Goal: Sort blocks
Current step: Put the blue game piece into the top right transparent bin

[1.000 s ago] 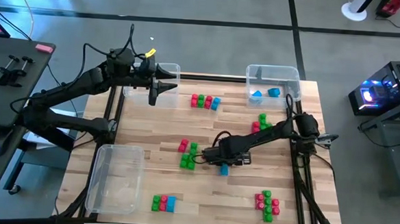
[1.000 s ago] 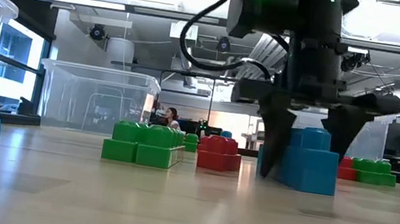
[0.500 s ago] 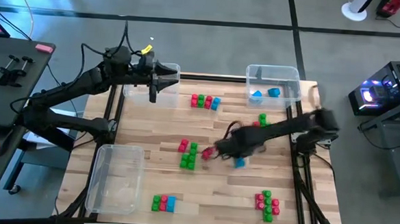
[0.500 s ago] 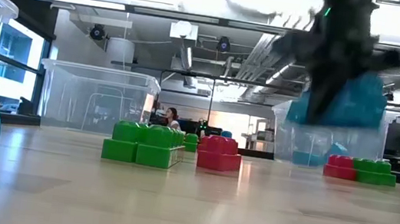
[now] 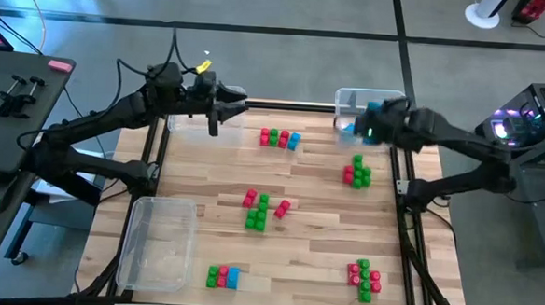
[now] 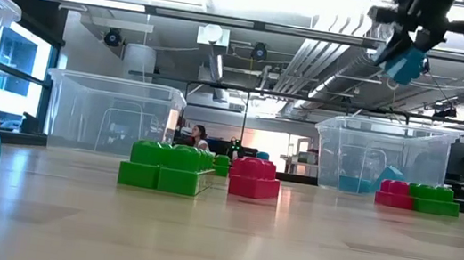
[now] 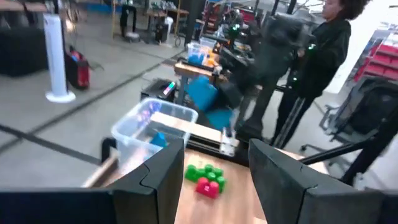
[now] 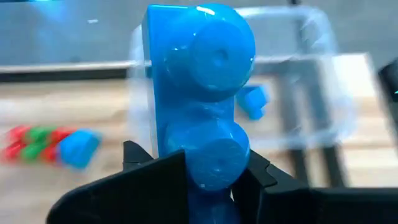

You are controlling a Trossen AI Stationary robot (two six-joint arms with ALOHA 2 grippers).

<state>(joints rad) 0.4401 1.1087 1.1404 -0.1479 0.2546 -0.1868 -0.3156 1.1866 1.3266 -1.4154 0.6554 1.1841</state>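
Right hand [image 5: 371, 131] clamped on glossy light-blue two-stud plastic brick [image 8: 198, 93], upper right; left hand [image 5: 220, 112] part-open, upper left.

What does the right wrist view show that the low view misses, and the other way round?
Only the right wrist view: the studs of the blue block seen close, pinched in the right tool, plus a red, green and blue row on the table. Only the low view: the left bin, the green cluster and red block in front, and how high the held block hangs above the table. Both: the block in the right tool and the right bin with blue blocks inside.
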